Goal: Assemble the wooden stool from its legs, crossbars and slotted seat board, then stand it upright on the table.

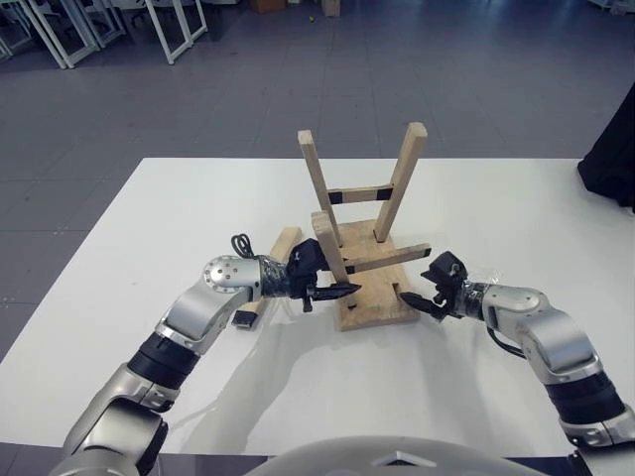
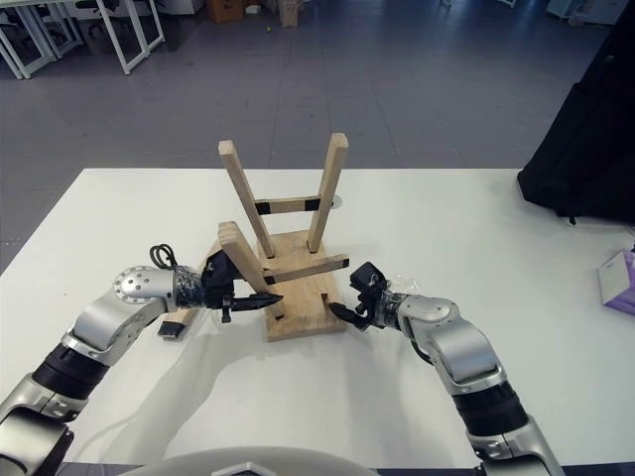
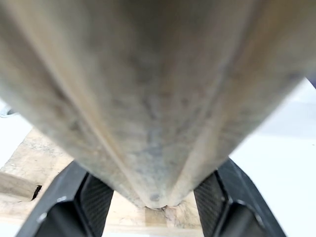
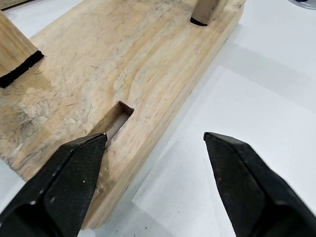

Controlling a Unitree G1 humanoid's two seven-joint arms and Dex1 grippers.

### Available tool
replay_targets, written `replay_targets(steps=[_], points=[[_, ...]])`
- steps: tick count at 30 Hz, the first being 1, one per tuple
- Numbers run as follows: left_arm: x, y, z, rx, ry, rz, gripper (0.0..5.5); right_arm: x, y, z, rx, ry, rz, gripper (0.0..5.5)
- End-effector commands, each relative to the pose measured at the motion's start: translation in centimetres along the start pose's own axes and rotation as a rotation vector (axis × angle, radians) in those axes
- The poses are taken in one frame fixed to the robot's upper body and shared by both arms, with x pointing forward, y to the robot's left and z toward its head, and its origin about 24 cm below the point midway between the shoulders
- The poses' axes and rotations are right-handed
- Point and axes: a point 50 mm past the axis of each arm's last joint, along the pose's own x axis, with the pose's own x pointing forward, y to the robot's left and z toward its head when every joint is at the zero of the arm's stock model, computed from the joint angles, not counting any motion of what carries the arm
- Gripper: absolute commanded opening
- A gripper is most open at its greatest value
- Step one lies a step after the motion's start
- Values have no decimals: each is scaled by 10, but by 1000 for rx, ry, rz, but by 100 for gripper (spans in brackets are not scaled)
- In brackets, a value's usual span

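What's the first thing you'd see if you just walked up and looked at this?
A half-built wooden stool sits upside down in the middle of the white table, two legs poking up at its far side. The left end effector grips a third leg over the seat board, and the open right end effector hovers by an empty slot in the board's right edge.

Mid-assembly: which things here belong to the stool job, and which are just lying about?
Job: seat board; two upright legs joined by the far crossbar; third leg with the second crossbar, held by the left gripper; loose leg on the table; right gripper open at the empty slot.
Lying about: black bag on the table; purple item at far right.
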Motion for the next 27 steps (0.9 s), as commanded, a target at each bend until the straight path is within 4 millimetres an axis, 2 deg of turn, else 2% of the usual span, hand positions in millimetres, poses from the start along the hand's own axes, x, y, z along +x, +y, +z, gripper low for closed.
replay_targets(steps=[1,4,7,10,14,17,21,27], points=[[-53,-51,-142,-216,730,130,204,-18,-14,-11,177,-18,-129,362],[-54,-66,-149,-245,794,24,204,-19,-30,-5,229,-73,-252,362],[-48,-70,-139,-289,707,-38,204,-20,-39,-1,272,-110,-335,362],[-48,-45,-115,-238,577,11,204,-20,-45,-2,304,-125,-375,362],[-47,-15,-89,-76,517,56,204,-18,-42,-2,317,-132,-388,362],[-44,-10,-82,11,511,56,204,-17,-42,-2,320,-132,-390,362],[-35,-12,-72,9,425,49,204,-16,-40,-3,324,-127,-387,362],[-27,19,-18,128,199,148,204,-15,-39,-4,322,-119,-380,362]])
